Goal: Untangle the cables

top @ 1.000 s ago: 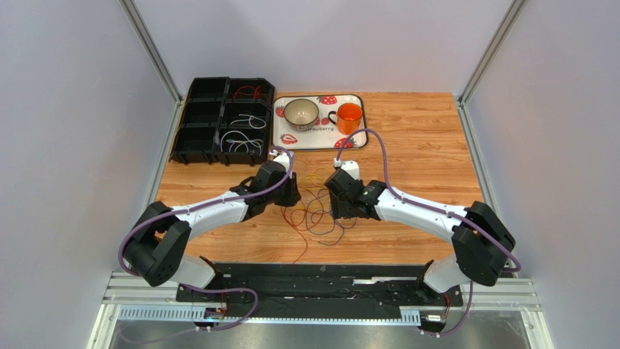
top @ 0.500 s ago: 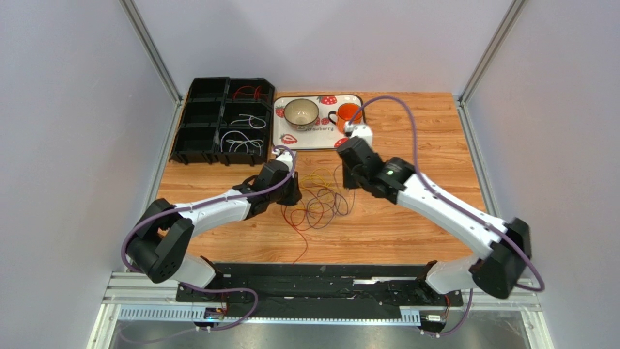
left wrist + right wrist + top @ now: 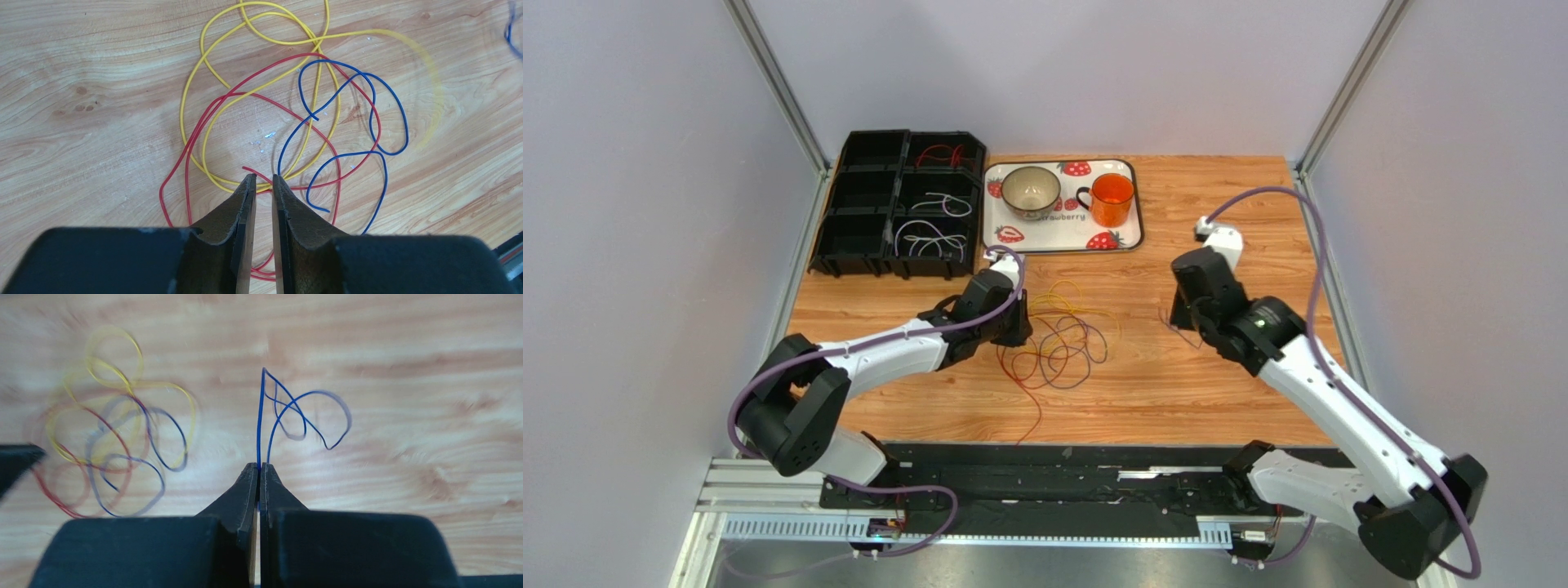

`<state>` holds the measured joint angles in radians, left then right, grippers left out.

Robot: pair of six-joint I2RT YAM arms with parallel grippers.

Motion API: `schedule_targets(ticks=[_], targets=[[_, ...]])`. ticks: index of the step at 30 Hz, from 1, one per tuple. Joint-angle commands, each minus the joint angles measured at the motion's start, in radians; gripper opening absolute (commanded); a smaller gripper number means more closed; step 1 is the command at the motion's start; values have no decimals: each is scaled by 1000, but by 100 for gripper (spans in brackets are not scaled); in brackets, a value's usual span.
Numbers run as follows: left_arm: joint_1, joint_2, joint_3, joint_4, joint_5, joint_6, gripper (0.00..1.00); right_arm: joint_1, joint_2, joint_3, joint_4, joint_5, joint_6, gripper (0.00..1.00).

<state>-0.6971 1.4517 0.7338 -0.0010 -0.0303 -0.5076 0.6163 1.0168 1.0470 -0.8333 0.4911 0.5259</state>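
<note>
**Blue cable pinched apart from the heap**

The cables (image 3: 1057,349) lie in a loose heap at the centre of the top view, on the wooden table (image 3: 1247,221). The left wrist view shows yellow loops (image 3: 183,116), red loops (image 3: 181,153) and blue loops (image 3: 405,125) crossing one another.

One blue cable (image 3: 261,416) is apart from the heap, to its right in the top view. The right end effector (image 3: 258,470) is clamped shut on two of its strands, and the cable's curls hang in the air just past the tips. The heap is blurred at the left of that wrist view.

The left end effector (image 3: 262,179) sits at the heap's left edge in the top view. Its jaws stand a narrow slit apart, and red strands cross beneath the gap. Whether it pinches any of them I cannot tell.

At the upper left a black bin (image 3: 854,208) holds white strands (image 3: 934,239) and a red strand (image 3: 940,156) in separate compartments. Just right of it, a tray (image 3: 1130,233) carries a bowl (image 3: 1030,188) and an orange mug (image 3: 1112,196).
</note>
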Motion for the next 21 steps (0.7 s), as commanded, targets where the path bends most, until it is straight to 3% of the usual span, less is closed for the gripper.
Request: schedule_targets(ticks=[1,2,4,5,8,13,17,21], targets=[[-13,18,53,4,-14,21,24,0,42,-97,46,-135,57,0],[-19,22,58,-20,-17,21,24,-1,46,-105,49,-143,59,3],[-27,35,73,-50,-46,14,23,-1,57,-107,46,-146,51,19],[-34,41,81,-66,-92,-6,23,-1,55,-104,42,-146,48,41],[-50,84,128,-142,-158,-35,24,-3,25,-88,11,-137,43,64],[-113,154,206,-272,-284,-129,24,-1,-32,-76,-32,-129,36,69],[-211,164,216,-393,-491,-279,28,-1,-78,-102,-46,-164,52,69],[-220,136,173,-410,-517,-380,32,-1,-103,-157,-1,-232,63,68]])
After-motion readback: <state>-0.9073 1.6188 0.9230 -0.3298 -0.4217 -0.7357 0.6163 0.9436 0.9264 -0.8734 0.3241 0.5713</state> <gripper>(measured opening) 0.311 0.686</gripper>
